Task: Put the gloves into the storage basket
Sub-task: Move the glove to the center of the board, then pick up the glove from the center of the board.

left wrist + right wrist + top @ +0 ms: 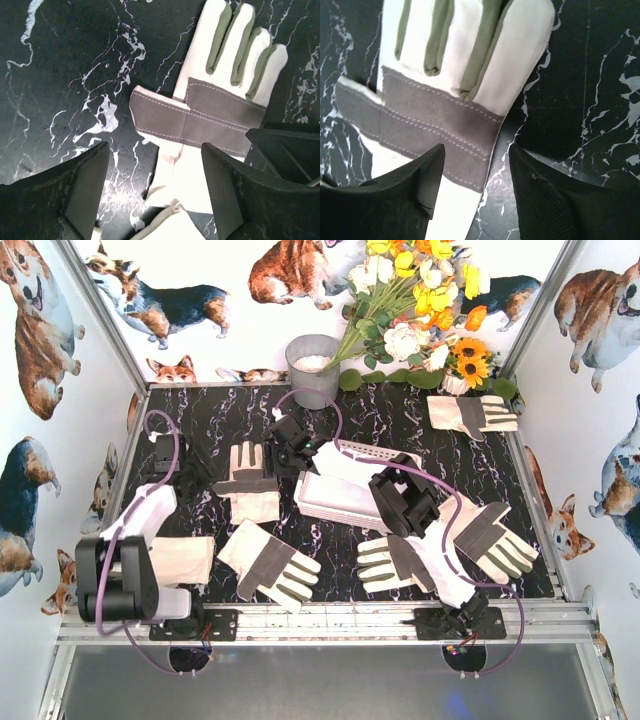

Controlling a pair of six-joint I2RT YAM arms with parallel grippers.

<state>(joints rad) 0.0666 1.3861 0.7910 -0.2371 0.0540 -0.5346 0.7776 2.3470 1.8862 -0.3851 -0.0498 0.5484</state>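
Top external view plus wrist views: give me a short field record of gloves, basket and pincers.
gloves: at least five lying flat on the table, outside the basket
storage basket: mid-table, partly hidden by the right arm; contents unclear
left pincer: open, empty, pointed at a glove
right pincer: open, empty, pointed at a glove

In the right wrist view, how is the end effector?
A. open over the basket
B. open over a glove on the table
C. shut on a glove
B: the right end effector stands open, gripping nothing, and a glove lies flat on the dark table under it.
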